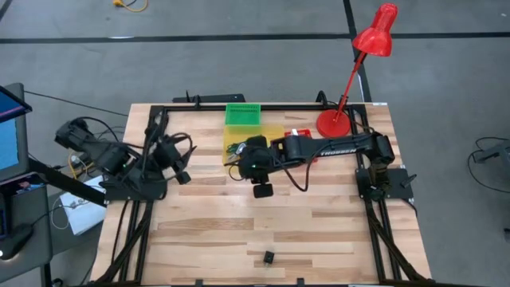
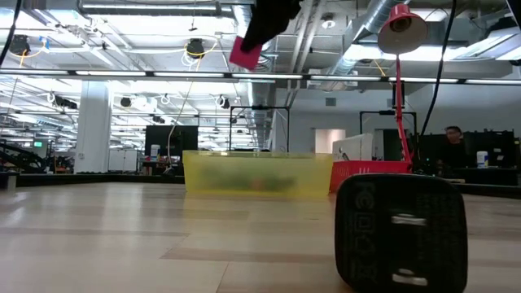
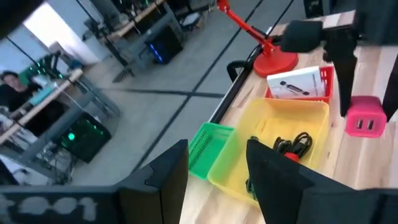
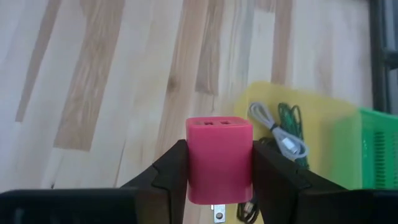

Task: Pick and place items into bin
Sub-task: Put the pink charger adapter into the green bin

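From above: right gripper (image 1: 256, 169) sits by the yellow bin (image 1: 253, 142); black charger (image 1: 268, 257) lies alone near the table's front edge, not yet picked.

Right wrist: jaws clamp a pink charger (image 4: 219, 158), not yet dropped.

Left wrist: left gripper (image 3: 217, 165) half open, empty; cables (image 3: 292, 144) already binned.

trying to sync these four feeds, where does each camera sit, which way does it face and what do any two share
High: above the table, looking straight down; both arms show, the right gripper over the yellow bin.
Low: at table-top height, looking level across at the yellow bin, a black charger close by.
Left wrist: on the left arm, looking past its fingers across the table.
Right wrist: looking down past its fingers at the pink charger they grip.
Shared: the pink charger and the yellow bin show in the low and both wrist views.
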